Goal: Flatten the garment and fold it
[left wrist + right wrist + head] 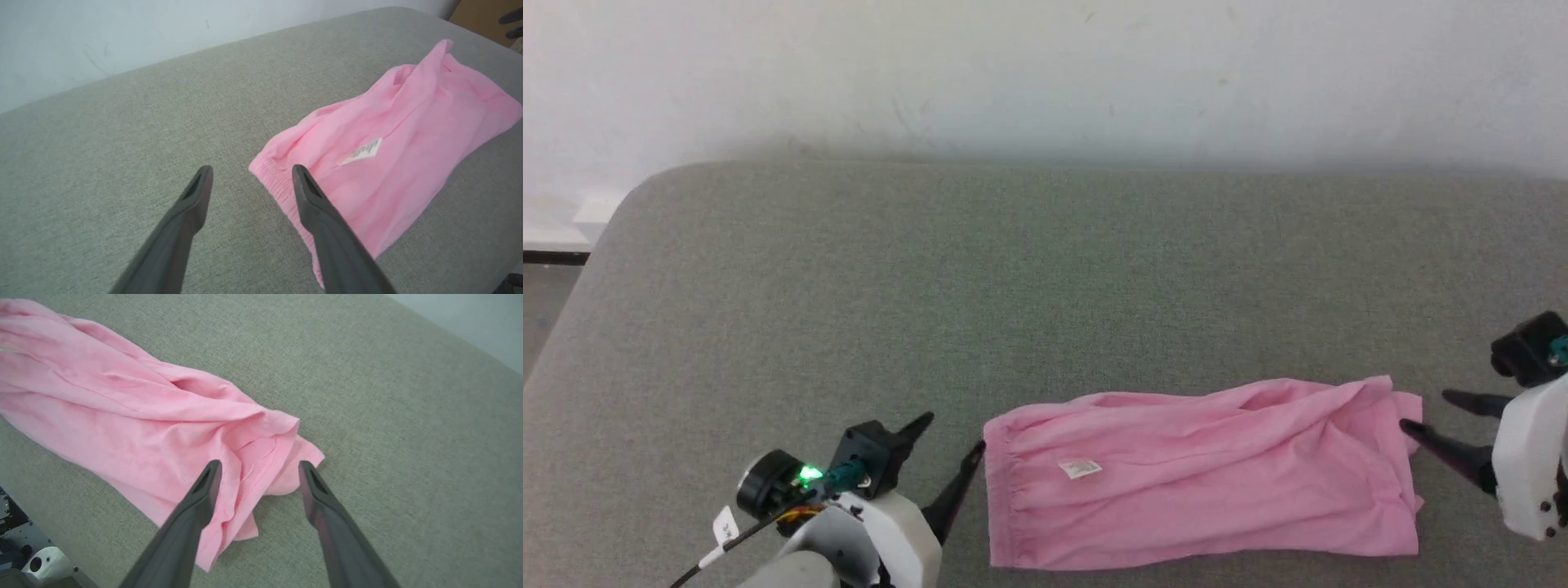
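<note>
The garment (1201, 474) is lying lengthwise near the front edge of the grey padded surface (1045, 286), its waistband (998, 490) pointing toward your left arm and its bunched leg end (261, 457) toward your right. It is sitting far from flat: long creases are running along the far side, and the leg end is doubling over itself in loose layers.

That is where you are risking trouble. If your right fingers close on the top layer alone, you are likely dragging one ply and deepening the wrinkle instead of spreading it. At the waistband, one left finger is overlapping the gathered hem while the other is hanging over bare upholstery, so a close from there may be catching only a thin edge that slips out. Pulling toward you may also be sending the thin cloth over the front edge.

Your left gripper (953, 433) is hovering just beside the waistband, fingers spread and holding nothing. Your right gripper (1424, 410) is reaching in well above the surface from the side, likewise spread and empty, its tips bracketing the leg corner.
</note>
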